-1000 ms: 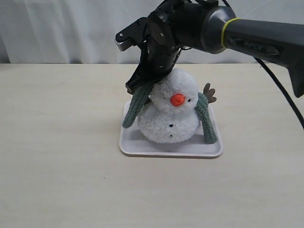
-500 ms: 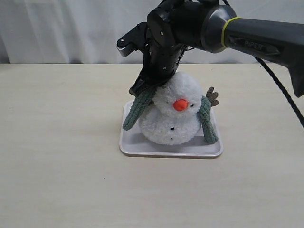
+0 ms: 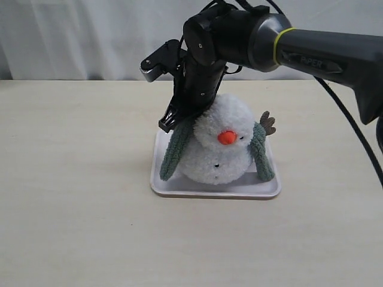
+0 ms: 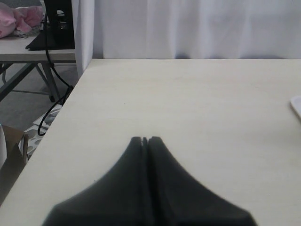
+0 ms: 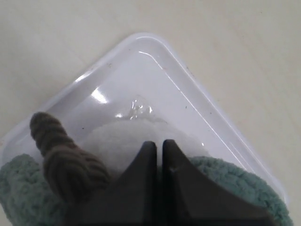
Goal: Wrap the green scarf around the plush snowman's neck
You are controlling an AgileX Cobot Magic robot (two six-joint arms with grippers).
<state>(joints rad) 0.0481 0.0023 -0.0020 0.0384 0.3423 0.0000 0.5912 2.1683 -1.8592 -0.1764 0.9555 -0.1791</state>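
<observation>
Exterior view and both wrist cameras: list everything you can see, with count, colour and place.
snowman: 1, white, orange nose, brown arms, on the tray
scarf: 1, green, behind the snowman's neck, one end hanging down each side
tray: 1, white, mid-table
table: 1, beige, under everything
curtain: white, behind the table
right gripper: 1, black, shut, at the snowman's neck beside the scarf
left gripper: 1, black, shut, over bare table away from the tray
</observation>
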